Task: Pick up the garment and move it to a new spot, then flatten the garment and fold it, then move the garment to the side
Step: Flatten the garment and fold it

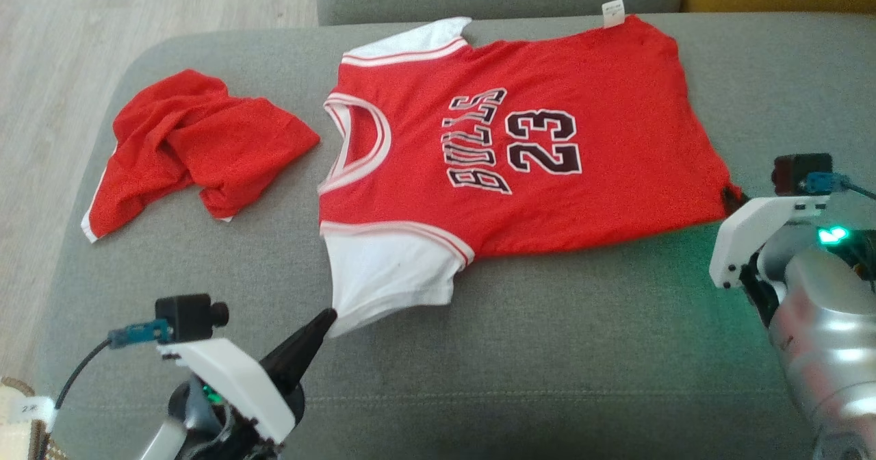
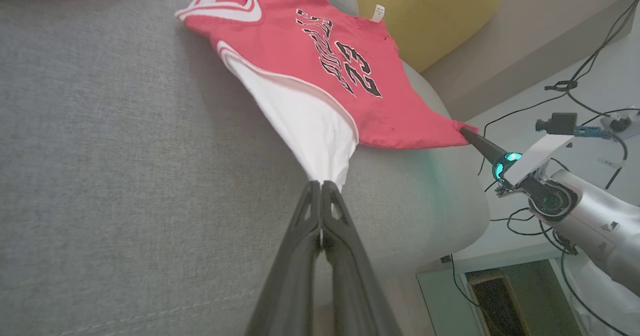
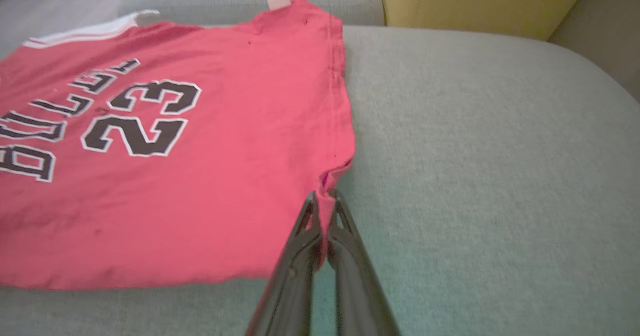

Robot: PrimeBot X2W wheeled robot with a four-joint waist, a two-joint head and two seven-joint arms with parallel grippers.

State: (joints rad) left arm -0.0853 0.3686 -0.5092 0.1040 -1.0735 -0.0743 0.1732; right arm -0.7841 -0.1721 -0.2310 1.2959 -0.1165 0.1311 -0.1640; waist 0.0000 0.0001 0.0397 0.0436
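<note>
Well, the left gripper has its two long dark fingers pressed together on the tip of the white near sleeve, drawing it into a taut point toward the front edge of the grey fabric sofa seat. The right gripper is pinched just as tightly on the near hem corner of the same garment, a red short-sleeved jersey with black BULLS 23 lettering. That jersey lies spread face up across the middle of the seat, collar toward the left edge and hem toward the right, its far side reaching the back edge where a small white label pokes out. I'd judge it light, thin and floppy: it should sag and crease between holds and slide easily over the upholstery, so corners and sleeve ends look the sensible places to take it. Near the left edge a crumpled red cloth with white trim lies just beside the collar; whether they touch I can't tell. A yellow cushion sits past the back right corner. From above, the right fingers are mostly hidden behind their own white housing, and I can't make out whether either pinch has both layers.
</note>
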